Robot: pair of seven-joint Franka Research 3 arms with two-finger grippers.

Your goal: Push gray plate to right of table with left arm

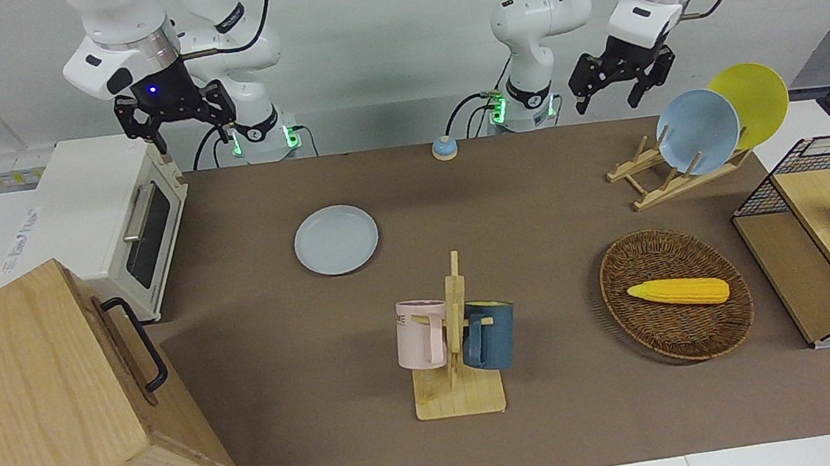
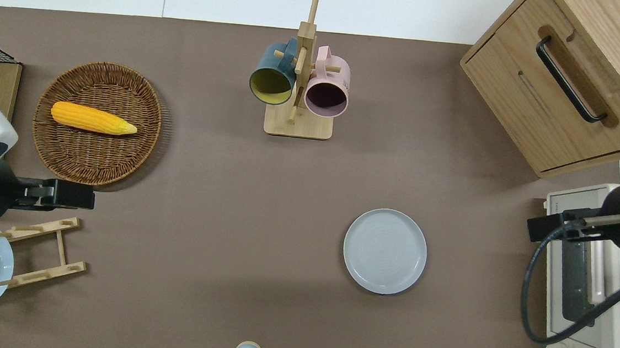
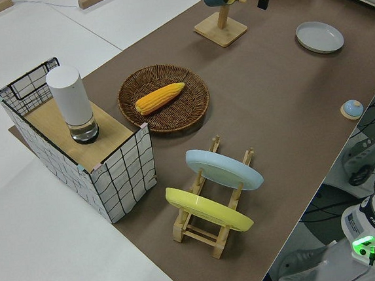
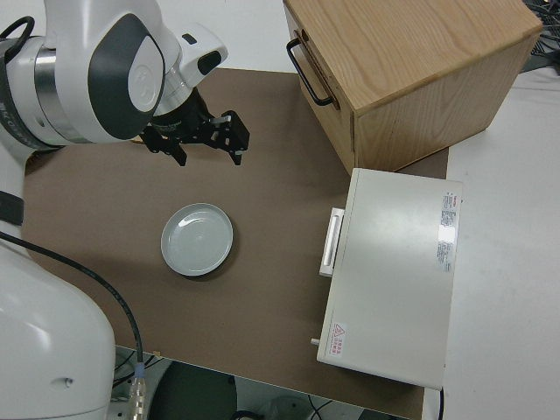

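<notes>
The gray plate (image 1: 336, 240) lies flat on the brown table (image 1: 537, 194), between the toaster oven and the mug rack. It also shows in the overhead view (image 2: 385, 251) and the right side view (image 4: 197, 239). My left gripper (image 1: 608, 98) is open and empty, up in the air. In the overhead view, my left gripper (image 2: 73, 197) is over the bare table between the wicker basket and the plate rack, well away from the plate. My right gripper (image 1: 177, 131) is open and parked.
A mug rack (image 1: 459, 386) holds a pink and a dark blue mug. A wicker basket (image 1: 618, 271) holds corn. A plate rack (image 1: 674, 181) holds a sky-blue and a yellow plate. A toaster oven (image 1: 104, 216) and a wooden cabinet (image 1: 50, 420) stand at the right arm's end.
</notes>
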